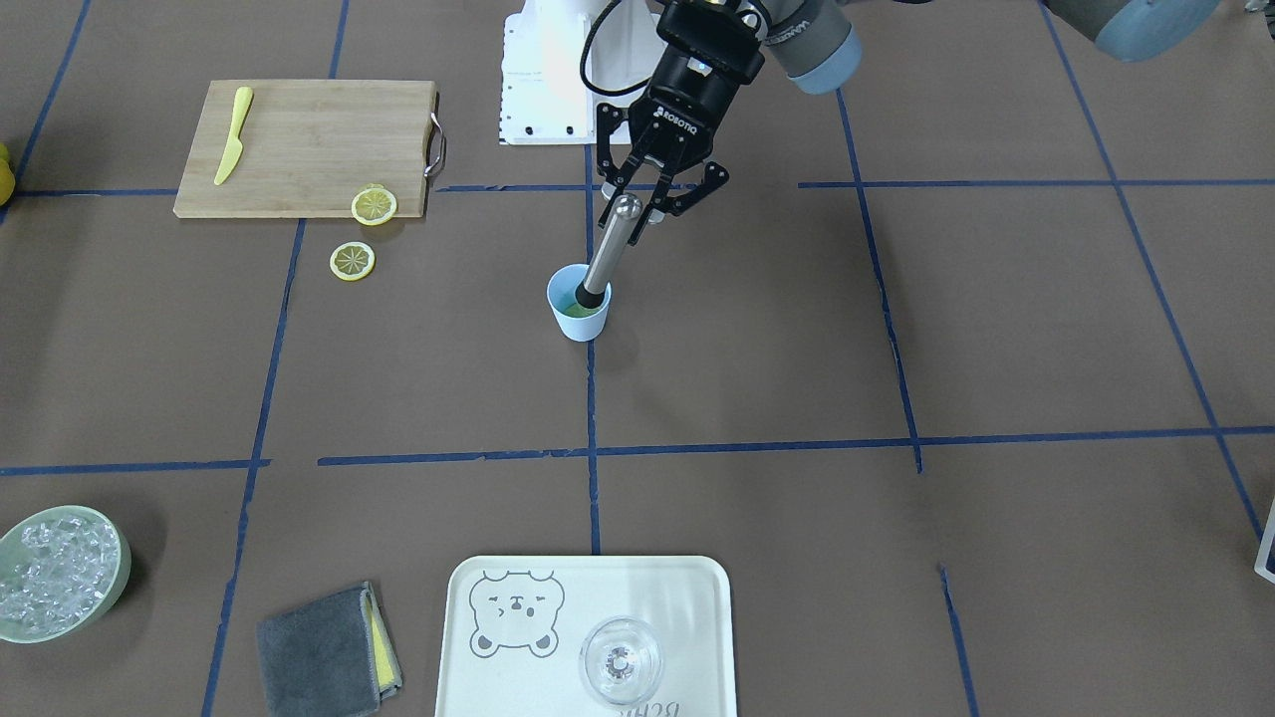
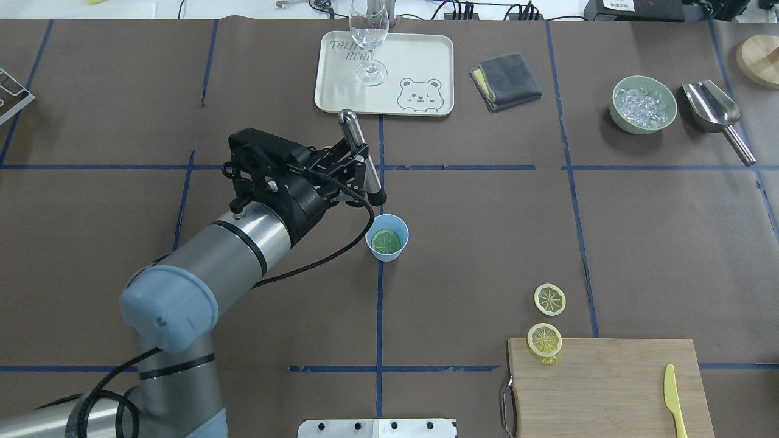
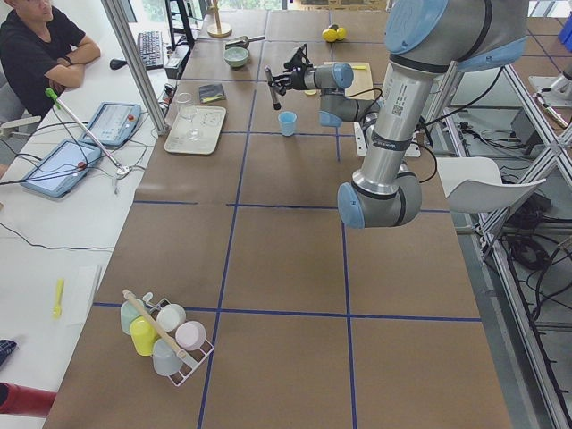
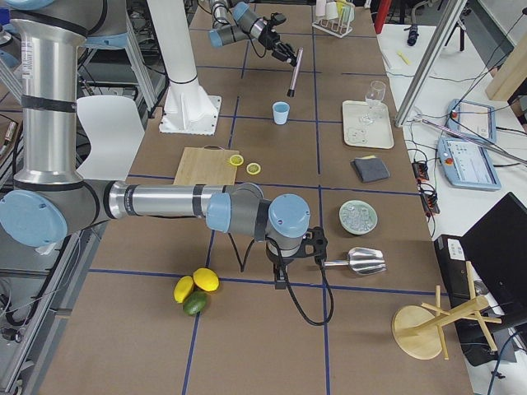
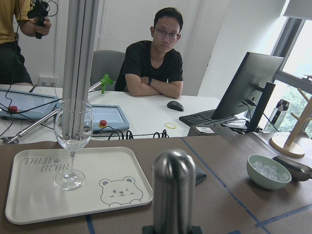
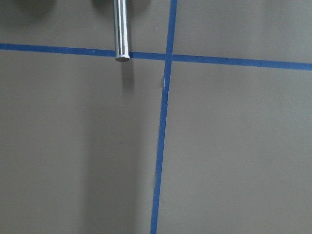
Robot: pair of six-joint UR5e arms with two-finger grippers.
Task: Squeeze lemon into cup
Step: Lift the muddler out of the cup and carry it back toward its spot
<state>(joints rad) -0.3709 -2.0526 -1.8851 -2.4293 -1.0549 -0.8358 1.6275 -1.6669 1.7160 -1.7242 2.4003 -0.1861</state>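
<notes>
The left pincer (image 2: 359, 159) is clamped on a metal stick (image 1: 605, 254). The lemon (image 2: 387, 241) in the cup (image 2: 388, 258) looks soft; press its middle.

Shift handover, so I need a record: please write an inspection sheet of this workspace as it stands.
Surface: brown paper-covered table, blue tape grid.
Job's things: green lemon slice lying inside the small light-blue plastic cup.
Clutter: spare lemon slice on the table, another overhanging the wooden board; yellow plastic knife; wine glass on white bear tray; grey cloth; green bowl of ice; steel scoop.
Grippers: left gripper shut on tilted steel muddler, tip over the cup; right gripper beside scoop, open.
Cables: black cable off left wrist.
Surroundings: seated operator in black shirt, monitor.
</notes>
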